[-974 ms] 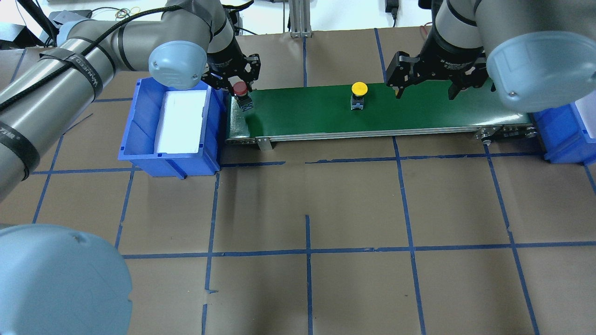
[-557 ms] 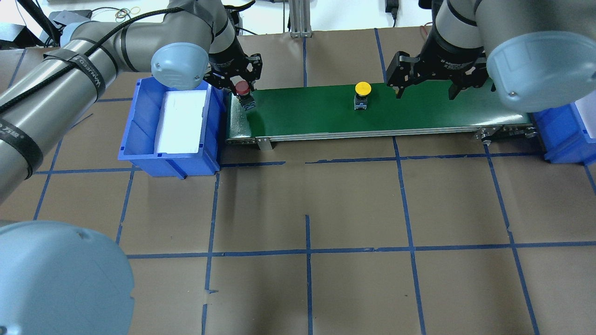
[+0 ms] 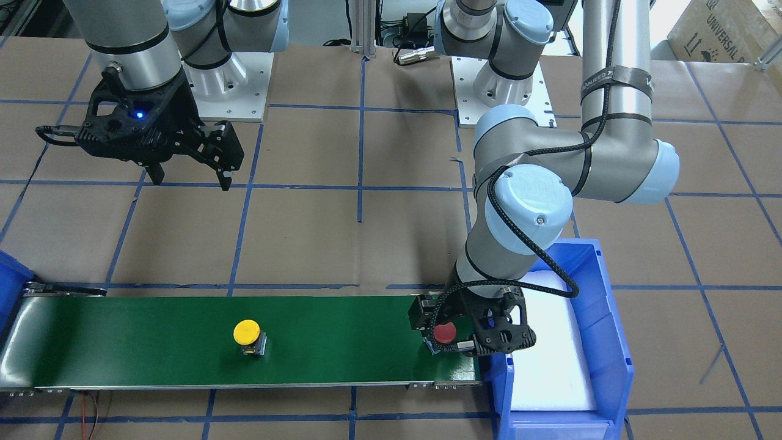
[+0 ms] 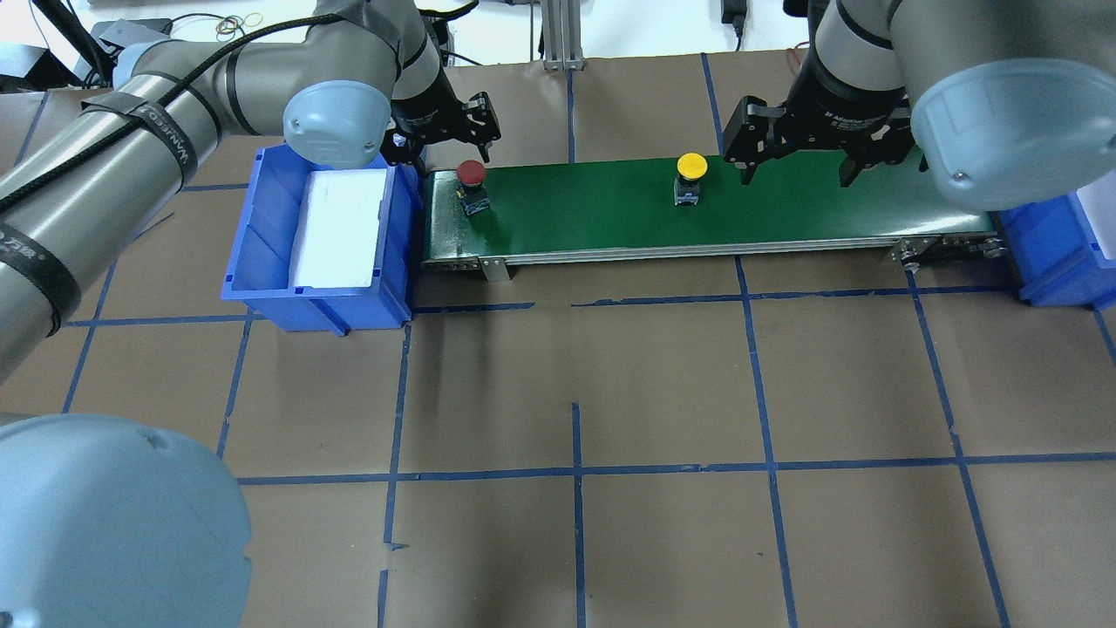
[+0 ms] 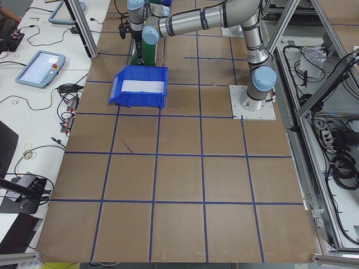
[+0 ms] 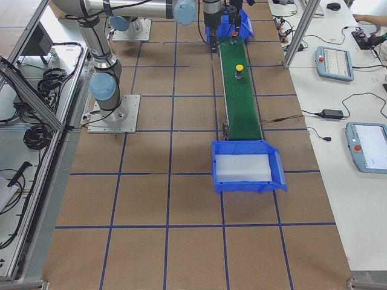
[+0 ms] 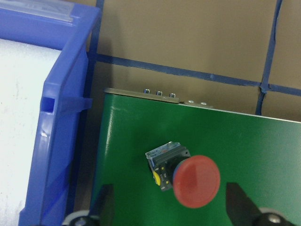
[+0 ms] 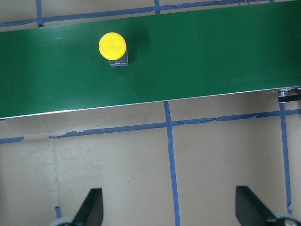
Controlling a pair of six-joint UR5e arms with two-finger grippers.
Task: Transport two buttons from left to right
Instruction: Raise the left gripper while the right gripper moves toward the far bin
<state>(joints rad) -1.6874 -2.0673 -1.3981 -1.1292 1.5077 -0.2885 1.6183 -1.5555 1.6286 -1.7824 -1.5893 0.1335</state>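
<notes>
Left gripper (image 4: 446,144) is hovering, jaws spread wide, over red button (image 4: 472,172) standing on green belt (image 4: 593,209), left end. Right gripper (image 4: 795,174) is hanging unclenched; yellow button (image 4: 691,166) is standing mid-belt, nearby.

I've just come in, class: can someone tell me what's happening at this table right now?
Two robot arms are working at a green conveyor belt with a blue bin at its left end. The red button sits on the belt's left end, under the left claw, which is open and not gripping it. The yellow button stands about midway along the belt. The right claw hangs open toward the belt's right end, holding nothing.
</notes>
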